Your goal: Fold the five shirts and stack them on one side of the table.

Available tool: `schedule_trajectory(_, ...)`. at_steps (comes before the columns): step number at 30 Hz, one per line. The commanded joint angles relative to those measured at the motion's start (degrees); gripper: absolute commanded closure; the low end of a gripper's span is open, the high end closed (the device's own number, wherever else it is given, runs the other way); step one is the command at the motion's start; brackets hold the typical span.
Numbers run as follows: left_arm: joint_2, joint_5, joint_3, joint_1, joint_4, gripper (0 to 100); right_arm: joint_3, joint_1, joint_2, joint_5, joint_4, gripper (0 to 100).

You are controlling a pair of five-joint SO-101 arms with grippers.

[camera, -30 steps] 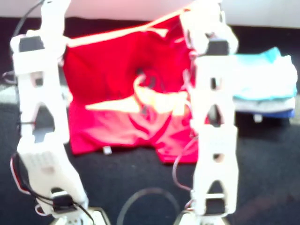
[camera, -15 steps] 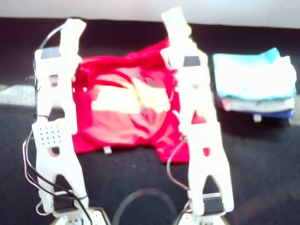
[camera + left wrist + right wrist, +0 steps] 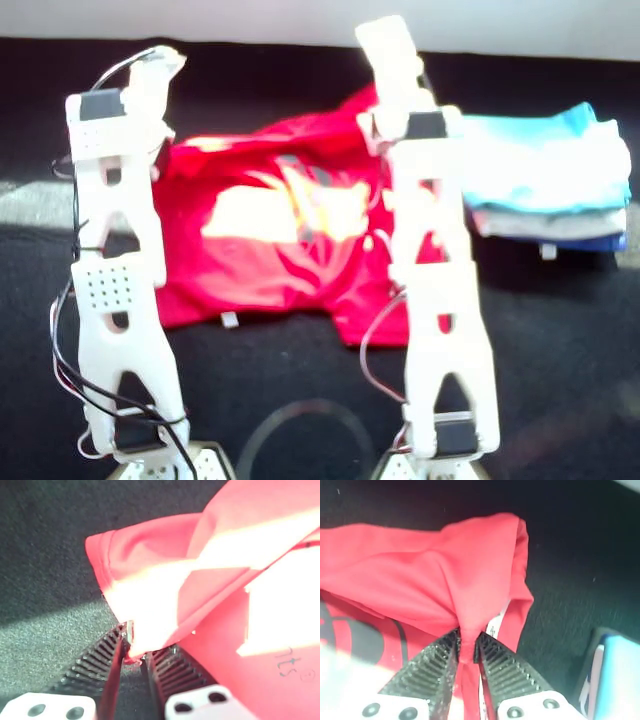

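Several folded shirts (image 3: 545,170) lay stacked at the right of the frame on the table (image 3: 560,340); their count could not be told. The red shirt (image 3: 270,260) lay at centre, partly folded over, with the left pincer (image 3: 134,650) and right pincer (image 3: 466,652) each pinching a corner. Finishing this fold and stacking the shirt apparently remained.

Gripper: black ribbed right gripper (image 3: 466,644), nipping a gathered fold
Shirt: crumpled red cloth shirt (image 3: 437,577), over dark table (image 3: 580,555)
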Motion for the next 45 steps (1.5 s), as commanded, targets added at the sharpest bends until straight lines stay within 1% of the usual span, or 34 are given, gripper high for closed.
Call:
schedule_trajectory(1,-5.0,-4.5,-3.4,0.3,6.8,99,-7.0,1.9,-7.9,-0.4,11.1,99.2)
schedule_trajectory(3,-5.1,-4.7,-2.5,-0.3,6.9,99,-7.0,2.0,-9.3,-0.4,16.6,99.2)
schedule_trajectory(8,-10.0,-5.0,4.3,-0.9,7.0,99,-7.0,3.3,-13.1,-0.4,16.9,99.2)
schedule_trajectory(13,-22.3,-5.1,18.7,-0.5,7.0,99,-6.5,3.3,-18.2,-0.4,17.0,99.2)
schedule_trajectory(15,-26.9,-5.9,25.5,-0.2,7.0,99,-2.9,3.3,-20.9,-0.4,17.0,99.2)
schedule_trajectory(17,-30.5,-8.6,31.5,0.3,6.9,99,4.4,3.3,-24.7,-0.4,17.0,99.2)
schedule_trajectory(19,-33.0,-9.8,36.4,0.5,6.9,99,14.9,3.2,-29.8,-0.9,17.0,99.2)
schedule_trajectory(22,-35.8,-9.9,41.6,0.4,6.9,99,31.3,3.0,-39.4,-5.4,16.8,99.2)
schedule_trajectory(28,-40.5,-10.0,50.0,0.7,6.9,99,56.7,0.3,-56.8,-5.9,15.8,99.2)
schedule_trajectory(30,-42.8,-10.8,53.0,0.7,6.9,99,64.2,0.2,-61.8,-5.8,13.6,99.2)
schedule_trajectory(32,-45.3,-13.1,56.9,0.4,6.9,99,72.7,1.0,-66.7,-5.7,10.6,99.2)
schedule_trajectory(37,-50.9,-15.6,68.8,0.7,6.5,99,95.3,2.3,-77.5,-4.7,3.0,99.2)
schedule_trajectory(41,-53.6,-15.6,77.9,0.2,-0.2,99,110.8,2.4,-86.8,-2.5,-2.1,99.2)
schedule_trajectory(45,-55.0,-15.7,85.8,0.0,-4.6,99,123.6,2.6,-95.3,-0.3,-6.1,99.2)
